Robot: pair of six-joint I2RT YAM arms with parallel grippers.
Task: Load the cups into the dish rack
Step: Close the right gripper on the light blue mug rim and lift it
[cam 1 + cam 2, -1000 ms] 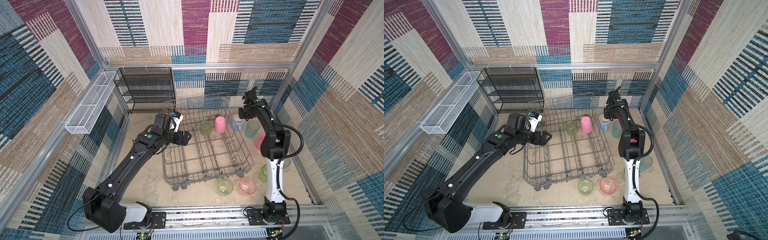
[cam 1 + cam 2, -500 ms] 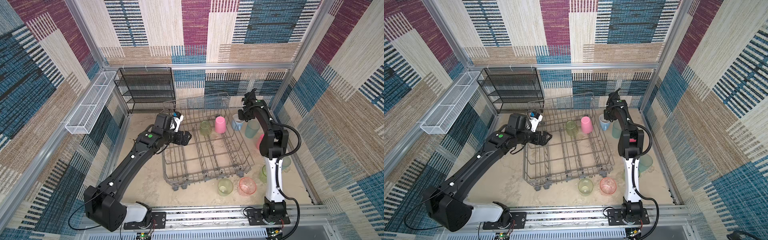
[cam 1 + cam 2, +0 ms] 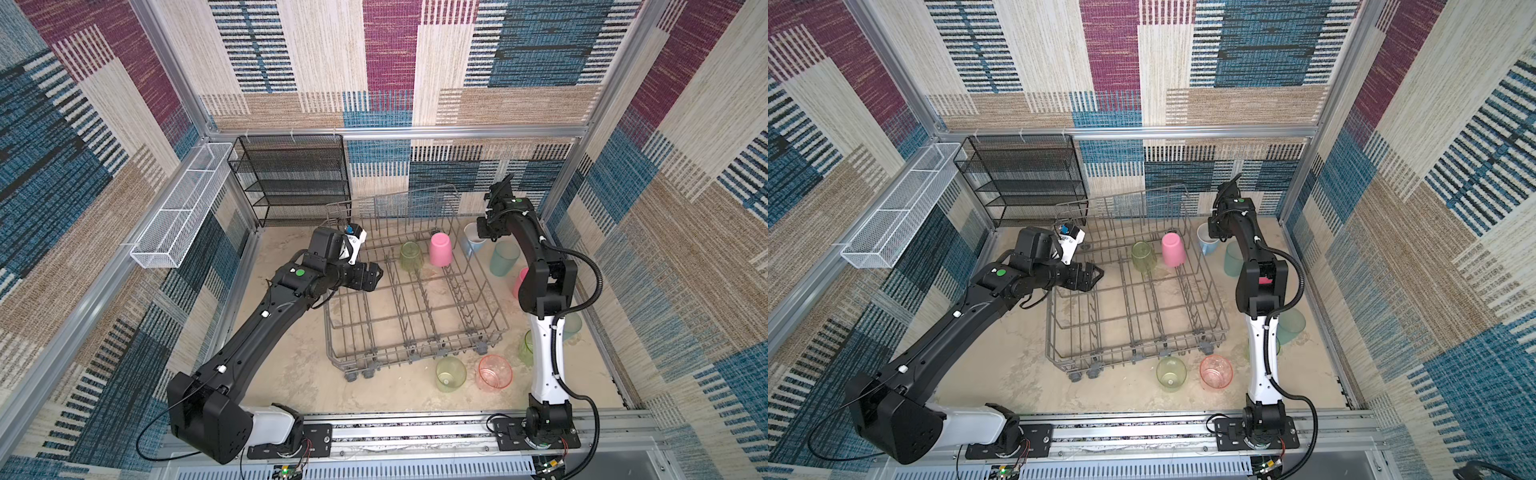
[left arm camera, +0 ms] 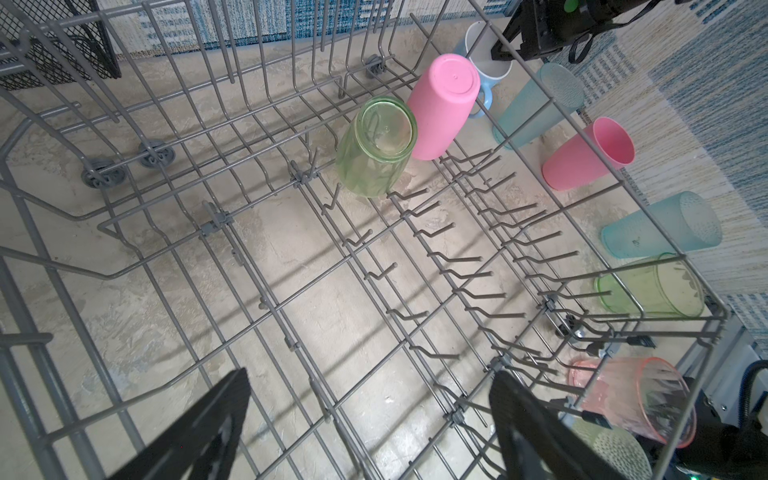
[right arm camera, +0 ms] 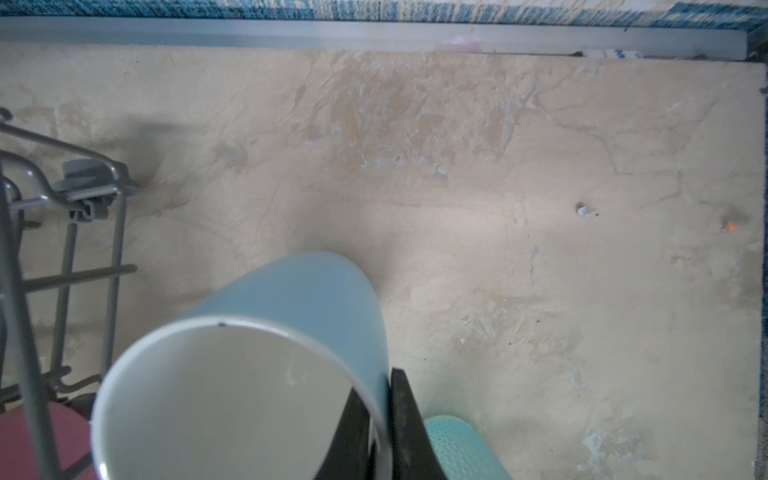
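The grey wire dish rack (image 3: 415, 351) (image 3: 1133, 354) stands mid-floor. Inside it at the back, a yellow-green cup (image 3: 411, 256) and a pink cup (image 3: 440, 249) sit upside down on the tines. My right gripper (image 3: 482, 237) (image 5: 384, 419) is shut on the wall of the light-blue mug (image 3: 471, 243) (image 5: 299, 299), one finger inside and one outside; the mug stands just outside the rack's back right corner. My left gripper (image 3: 374, 276) (image 4: 370, 415) hangs open over the rack's left side with nothing in it.
Loose cups on the floor right of and before the rack: teal (image 3: 504, 258), pink (image 3: 520, 282), teal (image 3: 573, 326), yellow-green (image 3: 525, 347), yellow-green (image 3: 450, 374), pink-orange (image 3: 494, 372). Black mesh shelf (image 3: 291, 178) at the back, white mesh basket (image 3: 183, 208) on the left wall.
My right gripper has come down a little onto the light-blue mug and shut on its wall. The left arm has not moved.
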